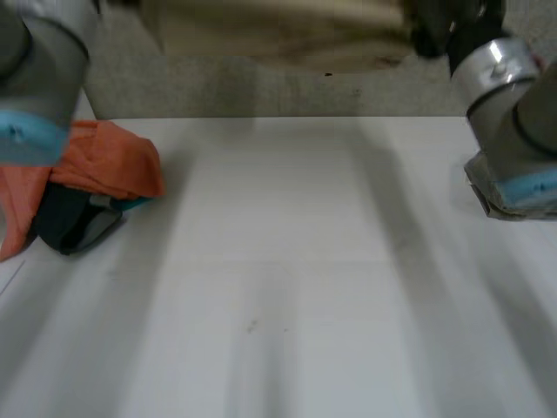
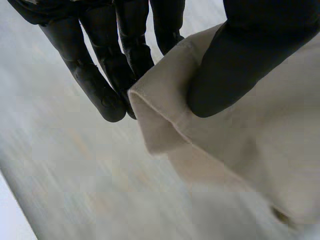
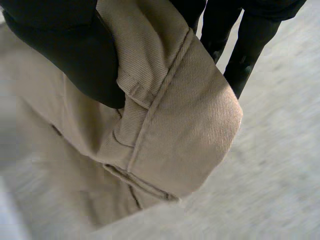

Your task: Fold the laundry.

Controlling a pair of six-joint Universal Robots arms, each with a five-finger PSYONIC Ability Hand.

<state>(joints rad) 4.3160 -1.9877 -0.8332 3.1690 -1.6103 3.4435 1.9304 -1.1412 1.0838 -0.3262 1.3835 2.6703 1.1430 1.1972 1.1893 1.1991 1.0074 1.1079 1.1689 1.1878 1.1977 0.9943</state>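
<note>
Between thumb and fingers of the left hand [image 2: 240, 65], a hemmed edge of the beige twill garment [image 2: 235, 150] is pinched; the right hand [image 3: 65, 50] clamps a seamed fold likewise. Both hold it beyond the white table [image 1: 305, 261]; an orange cloth [image 1: 104, 161] lies there.

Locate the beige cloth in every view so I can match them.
Head view: beige cloth, blurred, beyond the white table's far edge, between the arms.
Left wrist view: pinched between the left hand's thumb and fingers, at a hem.
Right wrist view: a seamed fold pinched in the right hand.
Shared landmark: the mottled grey floor, the pale ground behind the cloth in both wrist views.
</note>
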